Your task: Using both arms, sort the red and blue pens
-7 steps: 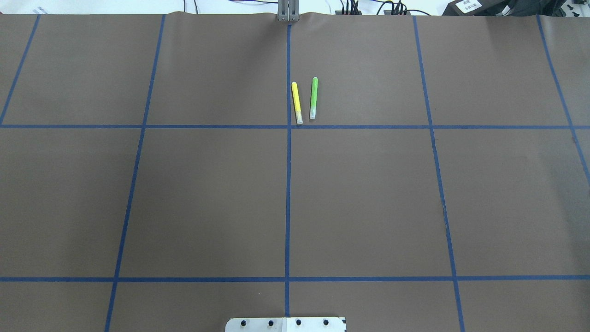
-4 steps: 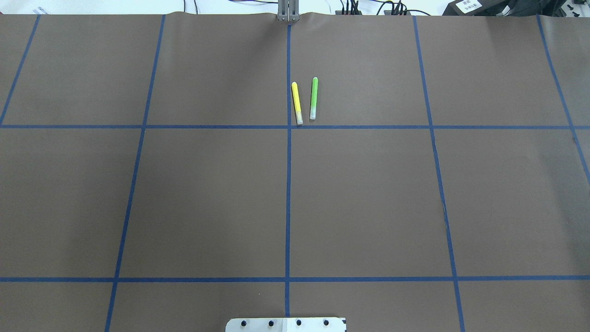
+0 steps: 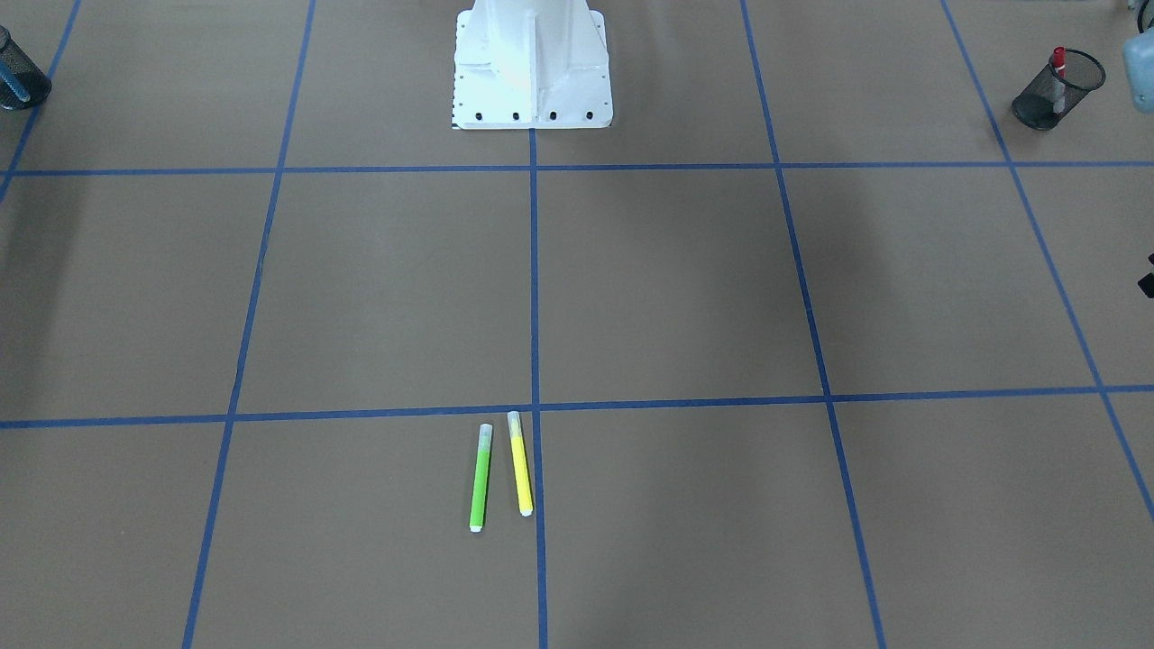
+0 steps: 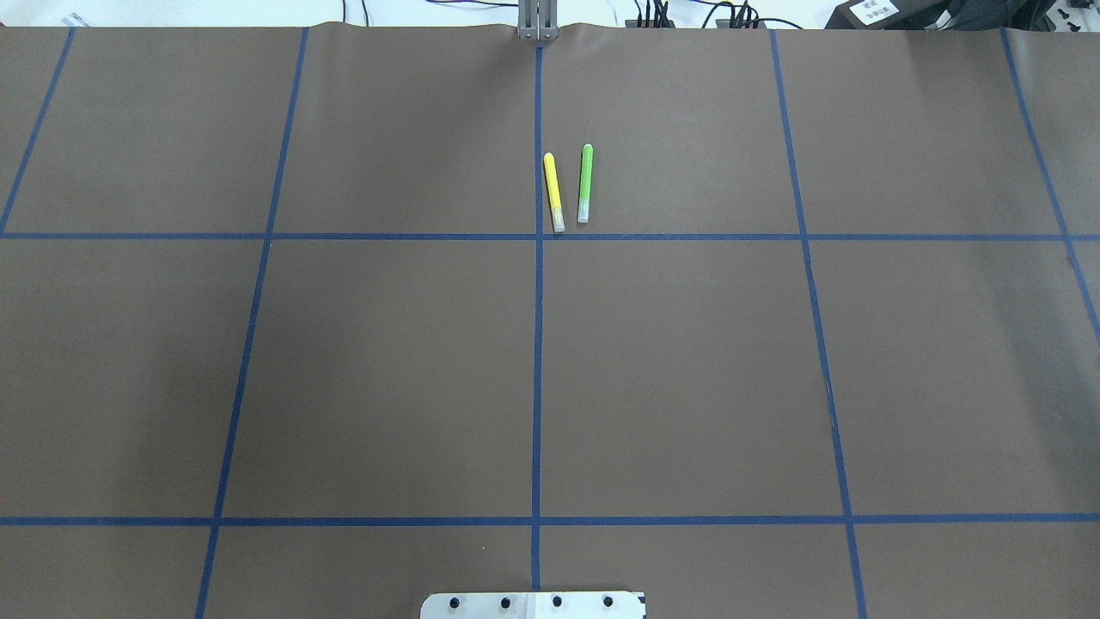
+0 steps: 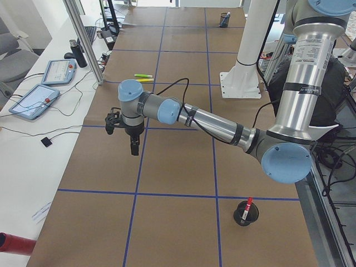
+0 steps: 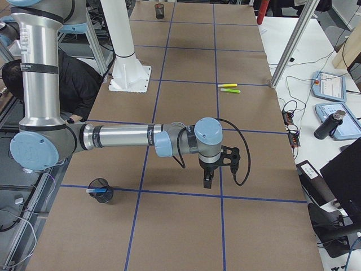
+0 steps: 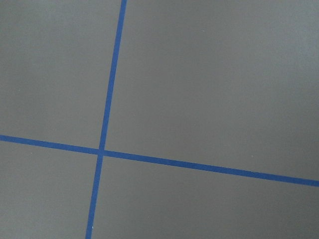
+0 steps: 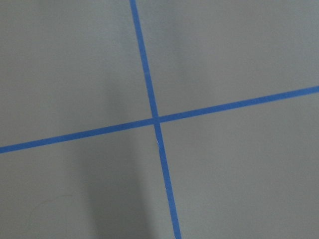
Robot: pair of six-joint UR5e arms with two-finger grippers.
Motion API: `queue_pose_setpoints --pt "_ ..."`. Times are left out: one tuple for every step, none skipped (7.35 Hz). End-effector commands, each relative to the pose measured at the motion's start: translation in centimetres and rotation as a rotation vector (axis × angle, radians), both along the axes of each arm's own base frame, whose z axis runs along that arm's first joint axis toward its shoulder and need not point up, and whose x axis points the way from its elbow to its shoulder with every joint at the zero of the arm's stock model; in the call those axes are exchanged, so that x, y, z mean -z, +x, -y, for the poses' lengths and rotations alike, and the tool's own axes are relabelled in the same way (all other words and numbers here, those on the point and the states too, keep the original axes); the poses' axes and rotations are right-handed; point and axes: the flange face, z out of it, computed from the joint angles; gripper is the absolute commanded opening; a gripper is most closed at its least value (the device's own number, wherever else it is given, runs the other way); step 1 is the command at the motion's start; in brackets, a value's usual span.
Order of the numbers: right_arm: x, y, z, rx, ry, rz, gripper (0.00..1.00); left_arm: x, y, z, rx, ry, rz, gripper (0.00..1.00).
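The red pen [image 3: 1057, 61] stands in a black mesh cup [image 3: 1050, 99] at the table's end on my left side; the exterior left view shows the same red pen [image 5: 248, 203] in its cup [image 5: 245, 215]. The blue pen [image 6: 95, 192] lies in a second mesh cup [image 6: 102, 191] at the opposite end. My left gripper [image 5: 134, 149] hangs above the mat, away from its cup, and shows only in the exterior left view. My right gripper [image 6: 206, 182] shows only in the exterior right view. I cannot tell whether either is open or shut. Both wrist views show bare mat.
A green marker [image 4: 584, 183] and a yellow marker [image 4: 553, 191] lie side by side on the brown mat near the far centre. The white base pedestal [image 3: 532, 63] stands at the robot's edge. Blue tape lines [image 4: 537, 344] divide the mat into squares.
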Motion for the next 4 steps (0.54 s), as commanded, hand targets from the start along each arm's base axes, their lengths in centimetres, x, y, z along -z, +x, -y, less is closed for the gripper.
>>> queue_pose_setpoints --pt "2.7 -1.8 2.4 -0.015 -0.001 0.021 1.0 -2.8 -0.4 -0.3 -0.11 0.053 0.028 1.0" --pt "3.8 -3.6 3.2 -0.049 -0.048 0.04 1.0 -3.9 -0.7 -0.3 -0.116 0.047 0.029 1.0" --pt "4.1 -4.9 3.5 -0.065 -0.08 0.05 1.0 -6.8 -1.1 -2.5 -0.142 0.048 0.035 1.0" --pt "3.8 -5.0 3.4 -0.056 -0.078 0.048 1.0 -7.3 -1.4 -3.0 -0.141 0.066 0.028 1.0"
